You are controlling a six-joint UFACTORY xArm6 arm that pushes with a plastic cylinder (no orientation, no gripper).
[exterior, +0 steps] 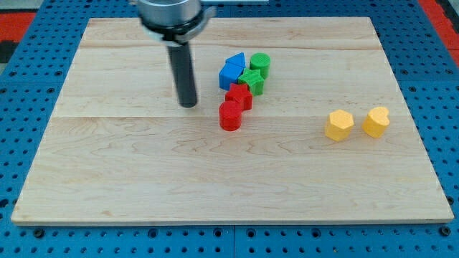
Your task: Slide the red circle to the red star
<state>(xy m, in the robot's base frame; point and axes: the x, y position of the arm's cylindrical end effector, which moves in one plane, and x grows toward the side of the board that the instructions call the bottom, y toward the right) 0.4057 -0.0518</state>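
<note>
The red circle [229, 115] stands near the board's middle, touching the red star [239, 95] just above and right of it. My tip [188, 105] is on the board to the left of both red blocks, a short gap away from the red circle. The dark rod rises from it to the view's top.
Two blue blocks [232, 71] and a green star [252, 81] with a green cylinder [259, 65] cluster just above the red star. A yellow hexagon [338, 125] and a yellow heart [376, 121] sit at the view's right. The wooden board [143, 179] lies on a blue pegboard.
</note>
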